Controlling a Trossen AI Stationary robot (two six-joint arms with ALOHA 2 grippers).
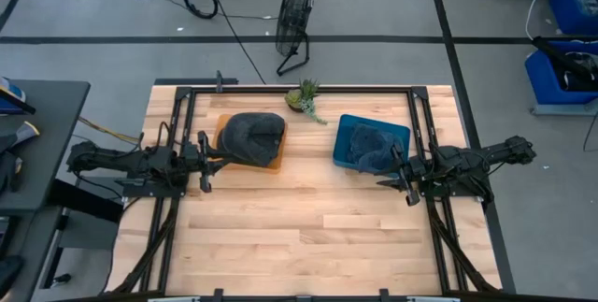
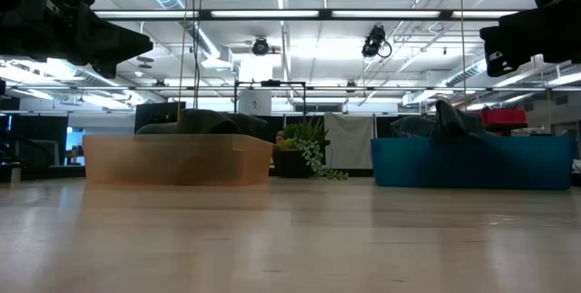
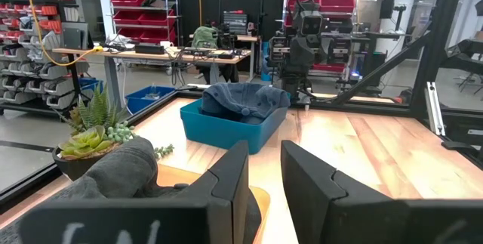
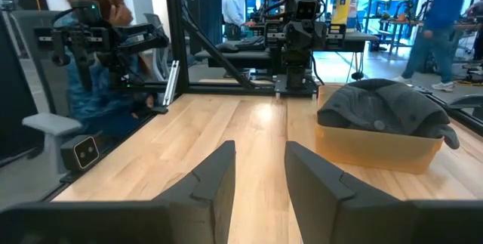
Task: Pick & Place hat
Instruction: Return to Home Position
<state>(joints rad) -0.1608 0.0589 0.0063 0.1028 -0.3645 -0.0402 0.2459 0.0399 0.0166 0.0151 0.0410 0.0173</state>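
Note:
A dark grey hat (image 1: 252, 135) lies in an orange tray (image 1: 273, 160) at the table's far left; it also shows in the right wrist view (image 4: 389, 106). A blue hat (image 1: 372, 147) lies in a blue bin (image 1: 347, 129) at the far right, seen too in the left wrist view (image 3: 245, 99). My left gripper (image 1: 211, 162) hovers open at the tray's left edge, above the table. My right gripper (image 1: 392, 173) hovers open just near of the blue bin. Neither touches anything.
A small potted succulent (image 1: 305, 97) stands at the far edge between the two containers. A black frame (image 1: 299, 88) runs around the table's far part. Bare wood (image 1: 299, 227) fills the near half. People stand and sit in the room beyond (image 4: 94, 47).

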